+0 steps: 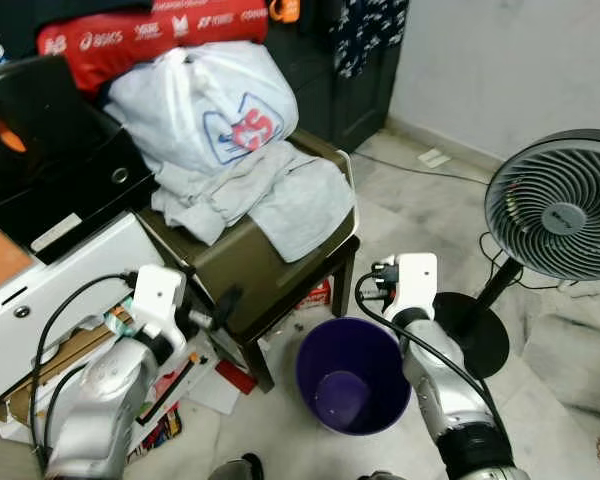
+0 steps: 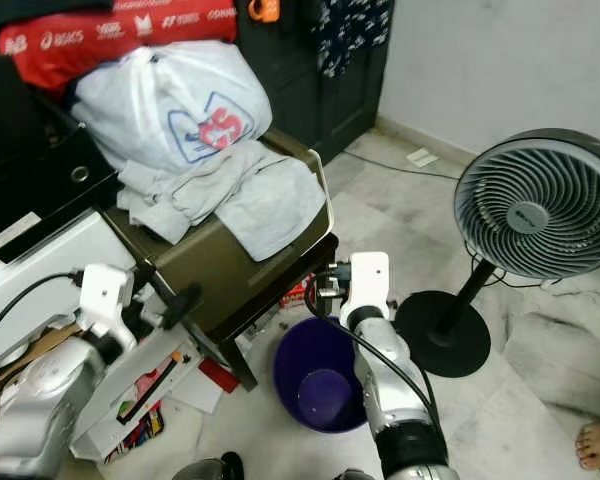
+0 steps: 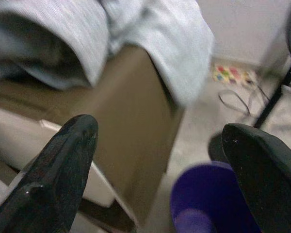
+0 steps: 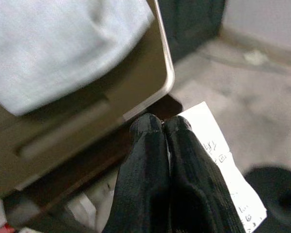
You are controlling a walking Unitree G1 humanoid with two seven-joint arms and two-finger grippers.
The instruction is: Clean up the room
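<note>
Above the purple bin [image 1: 352, 375], right fingers [image 4: 157, 160] pinch a paper slip [image 4: 218, 165]; left fingers [image 3: 63, 170] spread wide, empty

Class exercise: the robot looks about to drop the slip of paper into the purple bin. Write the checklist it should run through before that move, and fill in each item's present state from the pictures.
1. Right gripper shut on the white paper slip: ok, fingers pressed together with the slip between them.
2. Right gripper above the purple bin: cannot tell; in the head views the wrist sits near the bin's far rim.
3. Bin upright and open: ok.
4. Bin has room: ok, its bottom shows.
5. Left gripper out of the way: ok, open, by the olive stool, beside the bin.
6. Fan and its cable clear of the right arm: cannot tell; the fan's base stands close behind it.
</note>
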